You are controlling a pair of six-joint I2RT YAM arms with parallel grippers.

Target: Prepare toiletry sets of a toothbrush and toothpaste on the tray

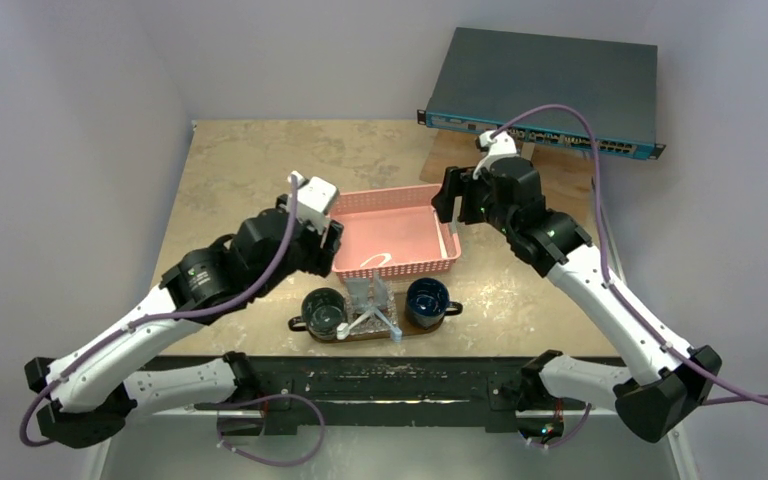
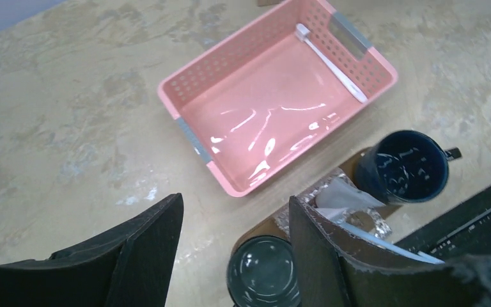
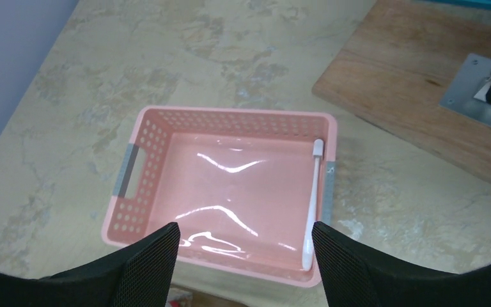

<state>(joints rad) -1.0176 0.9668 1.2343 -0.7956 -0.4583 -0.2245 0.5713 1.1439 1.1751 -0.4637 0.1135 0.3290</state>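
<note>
Over at the right side of the pink basket (image 1: 390, 195) lies one toothbrush (image 3: 312, 198), long and pale, flat on the basket floor and right along the wall. Its head points to the far end. The right pincer (image 3: 244, 230) hangs above the far right corner of the basket with its two fingers spread wide and nothing between them. The toothbrush is down below it, not touching it. The left pincer (image 2: 235, 201) is by the other end of the basket, far from that toothbrush. Its fingers are apart too, and it holds nothing. Just in front of the basket sits the dark brown tray (image 2: 260, 228). Two dark cups stand on it, one (image 1: 322, 310) at the left and one (image 1: 427, 300) at the right. Between the cups are a small pale toothpaste (image 2: 342, 194) and another toothbrush (image 2: 390, 243), far below the left pincer's finger.
</note>
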